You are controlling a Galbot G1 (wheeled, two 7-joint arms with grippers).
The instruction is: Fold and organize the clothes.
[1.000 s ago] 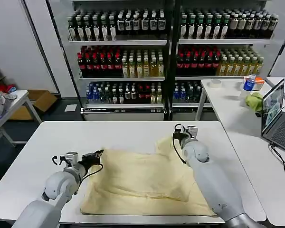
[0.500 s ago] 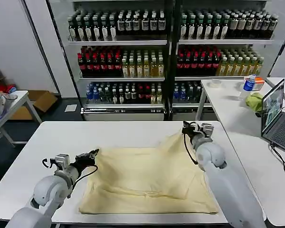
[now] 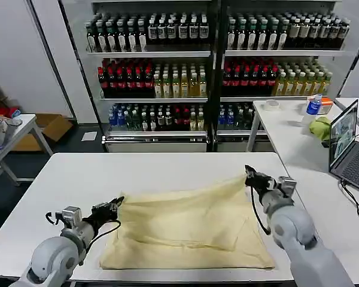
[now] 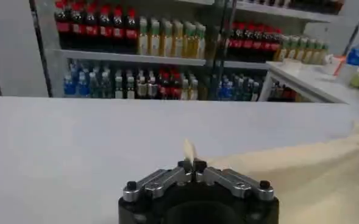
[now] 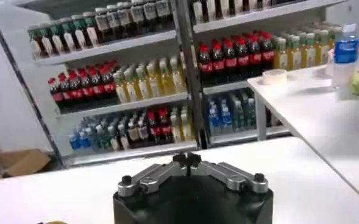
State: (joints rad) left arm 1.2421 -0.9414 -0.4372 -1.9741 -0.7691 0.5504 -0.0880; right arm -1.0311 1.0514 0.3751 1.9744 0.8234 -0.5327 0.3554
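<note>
Head view: we held the T-shirt (image 3: 185,227) on the table (image 3: 66,179), left gripper (image 3: 115,205) and right gripper (image 3: 249,175) each pinching a corner.

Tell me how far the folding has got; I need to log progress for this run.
Early stage. Done: the T-shirt lies on the white table, with creases but no neat fold. In hand: the left end effector is shut on its left corner and the right end effector on its far right corner, holding the far edge taut between them. Left: all the folding and placing it tidily.

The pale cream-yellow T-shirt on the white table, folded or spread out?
Spread, not folded: the T-shirt lies mostly flat, two corners pinched.
</note>
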